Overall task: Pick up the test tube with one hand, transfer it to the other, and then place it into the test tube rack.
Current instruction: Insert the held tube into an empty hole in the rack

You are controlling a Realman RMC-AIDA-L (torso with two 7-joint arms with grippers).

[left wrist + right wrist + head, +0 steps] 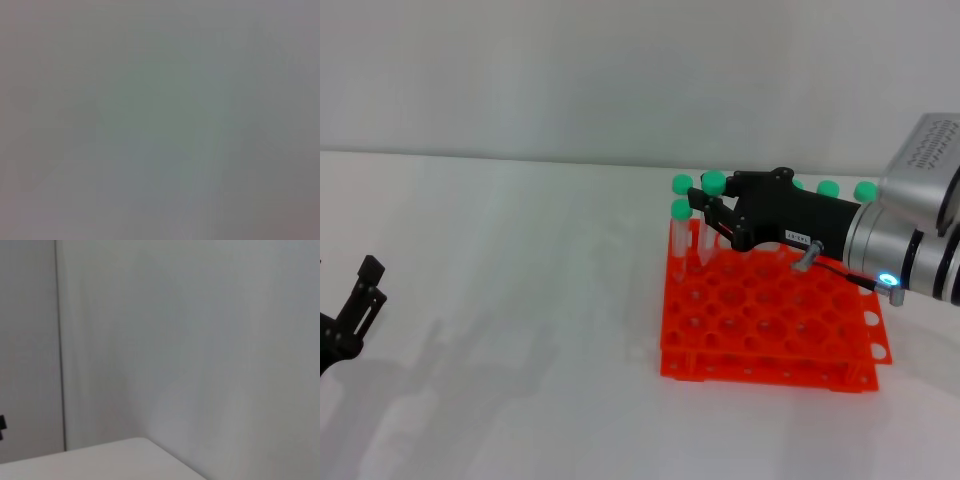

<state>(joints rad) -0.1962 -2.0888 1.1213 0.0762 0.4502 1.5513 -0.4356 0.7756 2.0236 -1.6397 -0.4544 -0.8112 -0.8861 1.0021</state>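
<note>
Reaching level over the test tube rack (760,330), the right end effector (705,215) grasps the test tube (712,205) upright.

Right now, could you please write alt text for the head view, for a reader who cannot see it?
The right pincer reaches over the far left corner of an orange test tube rack, at a green-capped test tube among others standing there. The left pincer sits idle over the white table at far left.

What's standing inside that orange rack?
The orange rack holds upright green-capped tubes along its far row. The right gripper and its arm cover part of that row. The nearer holes look empty.
</note>
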